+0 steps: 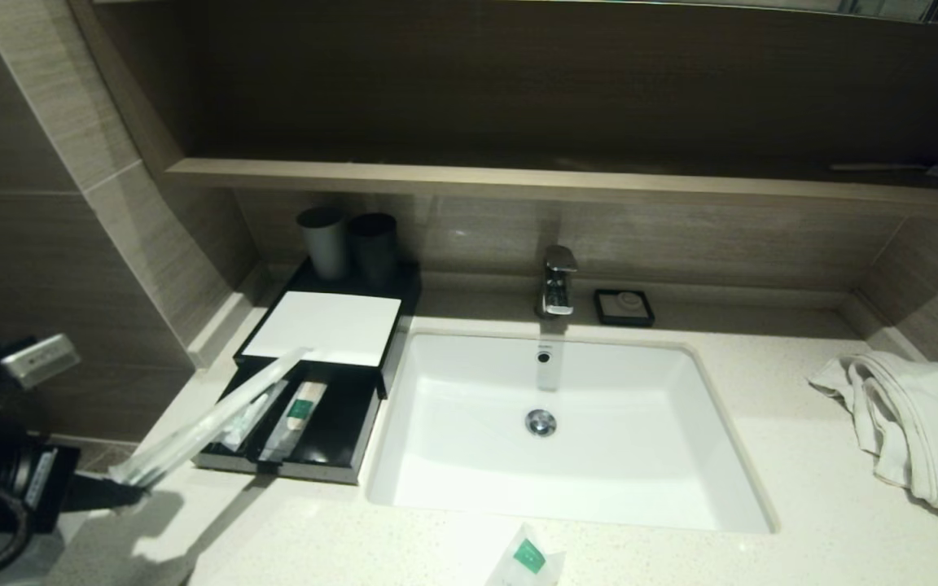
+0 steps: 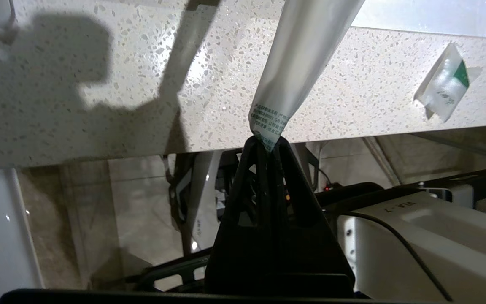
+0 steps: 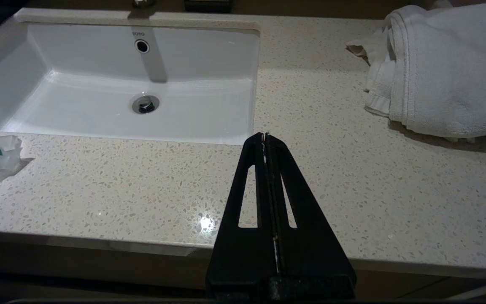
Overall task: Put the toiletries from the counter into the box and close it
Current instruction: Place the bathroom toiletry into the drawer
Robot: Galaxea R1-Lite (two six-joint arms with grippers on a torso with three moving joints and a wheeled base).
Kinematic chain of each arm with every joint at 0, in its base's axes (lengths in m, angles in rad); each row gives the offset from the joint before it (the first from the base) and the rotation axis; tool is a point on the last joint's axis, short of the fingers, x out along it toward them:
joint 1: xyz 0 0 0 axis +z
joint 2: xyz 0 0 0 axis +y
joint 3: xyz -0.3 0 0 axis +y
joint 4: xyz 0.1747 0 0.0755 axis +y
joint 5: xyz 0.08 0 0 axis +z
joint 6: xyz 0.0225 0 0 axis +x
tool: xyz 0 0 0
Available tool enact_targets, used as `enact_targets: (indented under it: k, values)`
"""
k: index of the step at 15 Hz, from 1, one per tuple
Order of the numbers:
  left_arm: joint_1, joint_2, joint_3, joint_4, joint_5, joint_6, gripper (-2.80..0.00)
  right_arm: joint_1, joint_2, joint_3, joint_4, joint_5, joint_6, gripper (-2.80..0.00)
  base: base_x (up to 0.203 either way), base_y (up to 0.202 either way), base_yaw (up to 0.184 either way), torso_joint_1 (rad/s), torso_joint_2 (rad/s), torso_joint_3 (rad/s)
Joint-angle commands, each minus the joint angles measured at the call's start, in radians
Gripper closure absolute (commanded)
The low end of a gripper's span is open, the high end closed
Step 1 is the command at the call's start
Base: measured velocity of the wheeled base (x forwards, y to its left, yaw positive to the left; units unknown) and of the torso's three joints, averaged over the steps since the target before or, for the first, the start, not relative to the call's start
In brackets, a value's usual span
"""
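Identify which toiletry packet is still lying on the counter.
The small green-marked sachet in front of the sink; the long pack is in the left tool, another in the drawer.

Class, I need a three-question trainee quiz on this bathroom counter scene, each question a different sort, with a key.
1. True or false: the low black box's drawer is open.
2. Which gripper holds the long clear toothbrush pack? A left gripper B right gripper
3. Fill in: the small clear sachet with a green mark lies on the speckled stone ____.

Key: 1 true; 2 A; 3 counter.
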Motion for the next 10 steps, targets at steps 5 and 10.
enact_targets:
  k: [5, 10]
  values:
    - [0.002, 0.002, -0.040, 0.135, 0.011, -0.161, 0.00, 0.000, 0.000, 0.000, 0.000, 0.000, 0.000, 0.00, 0.000, 0.000, 0.000, 0.000, 0.00, 0.000]
    - [0.002, -0.013, -0.045, 0.169, 0.063, -0.243, 0.00, 0.000, 0.000, 0.000, 0.000, 0.000, 0.000, 0.00, 0.000, 0.000, 0.000, 0.000, 0.00, 0.000]
